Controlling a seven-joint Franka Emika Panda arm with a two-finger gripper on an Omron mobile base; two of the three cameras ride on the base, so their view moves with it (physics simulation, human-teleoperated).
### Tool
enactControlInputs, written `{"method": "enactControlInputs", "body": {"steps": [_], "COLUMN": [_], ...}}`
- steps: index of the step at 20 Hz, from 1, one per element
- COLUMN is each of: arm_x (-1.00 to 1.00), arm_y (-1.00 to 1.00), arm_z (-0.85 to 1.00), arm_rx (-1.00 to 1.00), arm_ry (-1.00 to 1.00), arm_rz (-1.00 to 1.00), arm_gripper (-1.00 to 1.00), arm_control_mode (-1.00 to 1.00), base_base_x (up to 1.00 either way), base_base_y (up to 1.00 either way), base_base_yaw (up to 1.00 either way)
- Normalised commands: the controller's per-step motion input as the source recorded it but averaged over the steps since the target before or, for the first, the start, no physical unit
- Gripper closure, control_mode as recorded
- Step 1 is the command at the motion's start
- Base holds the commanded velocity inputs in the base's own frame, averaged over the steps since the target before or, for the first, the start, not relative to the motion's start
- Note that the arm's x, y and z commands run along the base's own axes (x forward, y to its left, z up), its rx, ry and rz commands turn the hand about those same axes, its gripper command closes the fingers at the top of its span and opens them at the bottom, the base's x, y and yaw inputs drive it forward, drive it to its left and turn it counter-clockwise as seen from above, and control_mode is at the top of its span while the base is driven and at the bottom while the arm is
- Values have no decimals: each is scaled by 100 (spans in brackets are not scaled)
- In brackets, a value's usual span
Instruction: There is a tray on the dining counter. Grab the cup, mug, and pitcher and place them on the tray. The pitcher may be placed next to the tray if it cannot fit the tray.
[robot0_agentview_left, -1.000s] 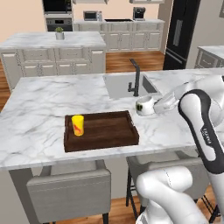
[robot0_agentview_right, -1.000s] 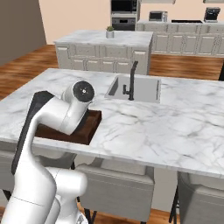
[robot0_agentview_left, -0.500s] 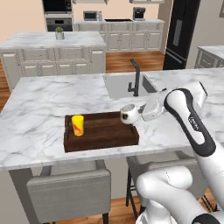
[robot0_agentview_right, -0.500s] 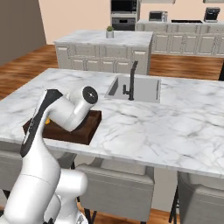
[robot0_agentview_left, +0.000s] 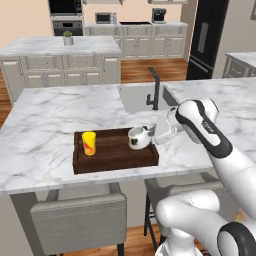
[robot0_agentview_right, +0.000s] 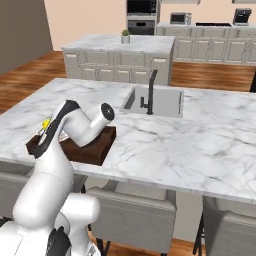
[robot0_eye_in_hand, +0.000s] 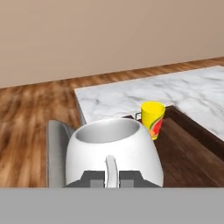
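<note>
the gripper (robot0_agentview_left: 150, 136) is clamped on the handle of the mug (robot0_agentview_left: 137, 138), holding it above the right part of the tray (robot0_agentview_left: 120, 156), with the cup (robot0_agentview_left: 89, 143) standing at the tray's left end.

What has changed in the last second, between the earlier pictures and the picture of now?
The gripper, shut on the mug by its handle, has carried it from beside the sink leftward, so that it is now over the right part of the tray. The arm has swung with it. Nothing was let go. The cup stands as before on the left of the tray, and the tray has not shifted.
</note>
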Motion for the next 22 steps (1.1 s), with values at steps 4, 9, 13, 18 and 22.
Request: {"method": "enactControlInputs", "body": {"steps": [4,9,13,18,22], "arm_x": [31,15,19,26,44], "arm_y": [21,20,4,3,16], "arm_z": [-33,-28,-41,-26,-11], "arm_rx": [0,0,0,0,0], "arm_ry": [7,7,0,0,0], "arm_rz": [7,6,7,3,0], "arm_gripper": [100,100,100,100,100], "arm_control_mode": [-100,-100,-100,-100,-100], "base_base_x": [0,0,0,0,0], "base_base_y": [0,0,0,0,0], "base_base_yaw": [0,0,0,0,0]}}
